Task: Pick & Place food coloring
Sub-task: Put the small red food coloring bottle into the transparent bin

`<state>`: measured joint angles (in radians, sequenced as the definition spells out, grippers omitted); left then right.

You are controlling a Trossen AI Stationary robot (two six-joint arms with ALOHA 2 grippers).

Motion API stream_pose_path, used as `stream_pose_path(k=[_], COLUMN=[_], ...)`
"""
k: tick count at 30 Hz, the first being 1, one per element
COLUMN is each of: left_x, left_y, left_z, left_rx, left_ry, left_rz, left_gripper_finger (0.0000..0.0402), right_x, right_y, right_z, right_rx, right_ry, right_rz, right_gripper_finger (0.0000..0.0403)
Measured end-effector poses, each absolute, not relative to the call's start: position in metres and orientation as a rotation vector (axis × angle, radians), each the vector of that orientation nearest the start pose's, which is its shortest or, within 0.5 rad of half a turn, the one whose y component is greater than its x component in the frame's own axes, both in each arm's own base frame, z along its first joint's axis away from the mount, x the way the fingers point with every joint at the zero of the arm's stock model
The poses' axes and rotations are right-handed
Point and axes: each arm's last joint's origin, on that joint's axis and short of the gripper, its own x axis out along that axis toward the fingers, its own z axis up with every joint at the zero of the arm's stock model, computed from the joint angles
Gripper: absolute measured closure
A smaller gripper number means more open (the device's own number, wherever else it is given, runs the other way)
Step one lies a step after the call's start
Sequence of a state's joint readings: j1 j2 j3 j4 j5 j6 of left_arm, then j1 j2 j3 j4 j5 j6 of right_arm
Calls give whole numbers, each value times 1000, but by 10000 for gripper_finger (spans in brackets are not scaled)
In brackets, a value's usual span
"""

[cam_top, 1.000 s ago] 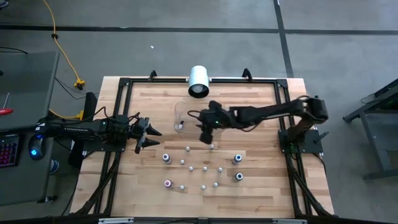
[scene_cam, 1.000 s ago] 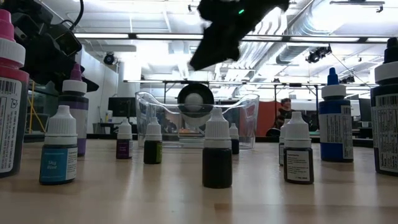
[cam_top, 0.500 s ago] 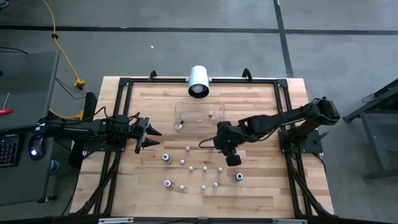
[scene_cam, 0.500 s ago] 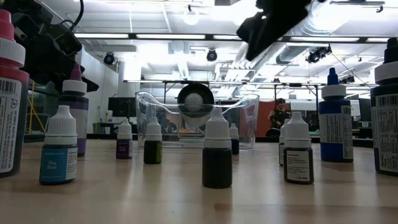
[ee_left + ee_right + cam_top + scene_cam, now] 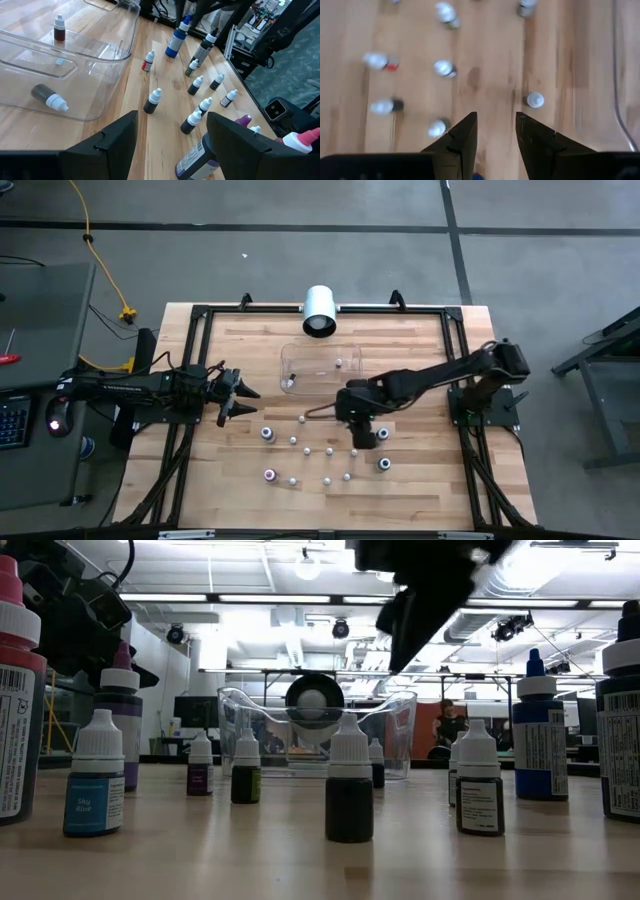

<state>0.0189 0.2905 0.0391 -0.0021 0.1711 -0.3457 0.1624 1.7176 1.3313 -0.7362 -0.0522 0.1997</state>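
Observation:
Several small food coloring bottles [image 5: 329,450] stand upright on the wooden table, most white-capped, with larger blue ones [image 5: 384,464] and a pink one [image 5: 268,475]. Two more sit in the clear tray [image 5: 300,358]: one upright [image 5: 59,28], one on its side [image 5: 49,97]. My right gripper [image 5: 362,432] hangs open above the standing bottles, pointing steeply down. In the right wrist view its fingers [image 5: 465,135] have nothing between them, and a white-capped bottle [image 5: 535,99] stands just beyond them. My left gripper [image 5: 240,395] waits open at the table's left, holding nothing.
A large white cylinder [image 5: 319,310] lies at the table's far edge, behind the tray. A black frame [image 5: 200,315] runs around the tabletop. Bare wood lies toward the near edge [image 5: 330,505] and on the right side [image 5: 425,440].
My right gripper has swung away from the tray toward the table's near edge, out over the standing bottles, and sunk a little. It has tipped from a shallow slant to pointing steeply down. Its fingers stay apart. No bottle has moved.

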Motion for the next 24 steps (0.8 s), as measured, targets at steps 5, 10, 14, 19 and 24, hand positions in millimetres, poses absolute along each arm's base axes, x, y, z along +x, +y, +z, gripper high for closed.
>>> stream_pose_path(k=[5, 10, 14, 19, 24], left_x=[113, 113, 113, 113, 113], left_y=[-3, -3, -3, -3, -3], left_z=[152, 152, 152, 152, 152], left_rx=[-367, -367, -367, -367, -367], left_ry=[276, 277, 277, 277, 276], left_rz=[-106, -106, -106, -106, -106], left_gripper_finger=[167, 167, 167, 167, 167], right_x=[365, 377, 381, 383, 383], right_y=[48, 45, 45, 44, 43], right_z=[233, 221, 210, 207, 207], right_rx=[389, 564, 644, 672, 671], right_ry=[1218, 1270, 1284, 1270, 1255], right_rz=[-139, -258, -351, -420, -440], right_gripper_finger=[279, 279, 279, 279, 274])
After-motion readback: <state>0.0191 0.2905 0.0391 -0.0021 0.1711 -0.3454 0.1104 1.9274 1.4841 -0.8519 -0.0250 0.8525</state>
